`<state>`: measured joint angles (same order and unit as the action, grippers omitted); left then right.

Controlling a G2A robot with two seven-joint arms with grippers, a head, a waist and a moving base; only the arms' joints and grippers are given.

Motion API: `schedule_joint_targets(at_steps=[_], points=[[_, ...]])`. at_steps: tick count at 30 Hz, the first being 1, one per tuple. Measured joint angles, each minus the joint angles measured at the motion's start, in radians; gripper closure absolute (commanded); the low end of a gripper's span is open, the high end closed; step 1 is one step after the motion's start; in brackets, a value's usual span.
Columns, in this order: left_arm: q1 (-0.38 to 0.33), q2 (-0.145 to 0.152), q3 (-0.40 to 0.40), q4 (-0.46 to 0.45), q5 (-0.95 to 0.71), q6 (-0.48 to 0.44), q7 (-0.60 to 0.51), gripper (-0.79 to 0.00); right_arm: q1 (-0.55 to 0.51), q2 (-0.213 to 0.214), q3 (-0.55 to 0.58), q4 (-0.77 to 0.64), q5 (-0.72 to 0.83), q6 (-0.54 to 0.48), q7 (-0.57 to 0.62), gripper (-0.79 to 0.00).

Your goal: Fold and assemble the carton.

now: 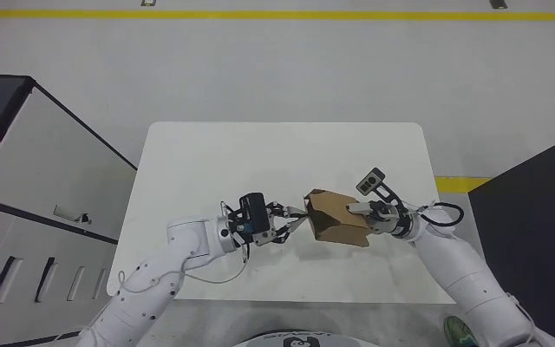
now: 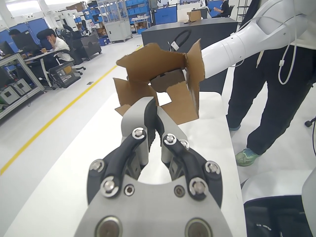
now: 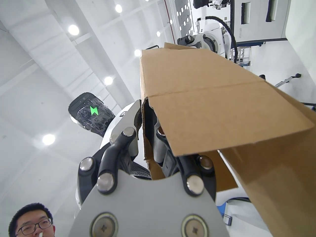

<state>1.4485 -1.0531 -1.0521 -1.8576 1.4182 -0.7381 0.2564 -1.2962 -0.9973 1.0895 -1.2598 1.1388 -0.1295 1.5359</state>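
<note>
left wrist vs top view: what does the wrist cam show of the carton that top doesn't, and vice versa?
Left wrist view adds: the carton seen end-on, with that end open, its flaps splayed outward and the hollow inside visible.
Top view adds: the right gripper on the carton's opposite end, the carton's plain upper panel, and the full outline of the table with the carton near its middle.
Shared: the carton, and the left gripper with its jaws at the flap end.
</note>
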Motion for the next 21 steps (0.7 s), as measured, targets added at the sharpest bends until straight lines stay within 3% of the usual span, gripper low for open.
schedule_joint_targets(at_steps=[21], points=[[0.001,0.002,0.017,-0.010,0.037,0.000,0.012,0.000,0.012,-0.020,-0.011,0.040,0.030,0.025,-0.006,0.000]])
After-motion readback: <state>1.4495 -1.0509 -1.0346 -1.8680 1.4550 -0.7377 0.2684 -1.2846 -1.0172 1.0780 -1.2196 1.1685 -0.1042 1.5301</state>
